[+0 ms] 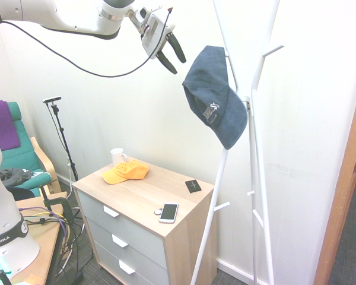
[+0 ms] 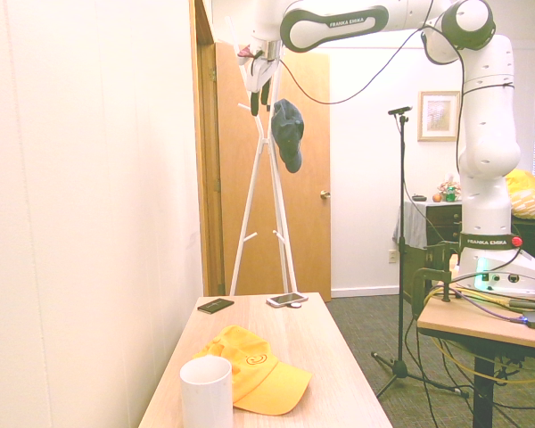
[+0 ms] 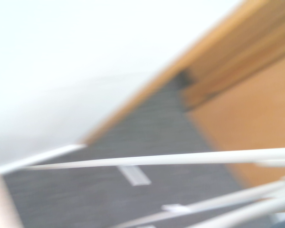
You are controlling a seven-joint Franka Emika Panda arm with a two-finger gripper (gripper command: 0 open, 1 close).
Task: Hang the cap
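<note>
Cap (image 1: 215, 95) hangs on a peg of the white coat stand (image 1: 253, 178), brim pointing down, clear of the gripper (image 1: 171, 54). Jaws apart, empty, just beside the cap. Judged light, soft fabric crown, floppy; brim stiffer. Best hold: pinch the brim edge or crown seam. Could slip off the peg if nudged.

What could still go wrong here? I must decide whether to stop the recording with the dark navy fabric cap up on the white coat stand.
1. The dark navy fabric cap hangs tilted from one peg of the white coat stand; it might slip off.
2. The open gripper is close beside the cap; a careless retreat could brush it loose.
3. A falling cap could land near the white smartphone at the wooden drawer chest's edge.
</note>
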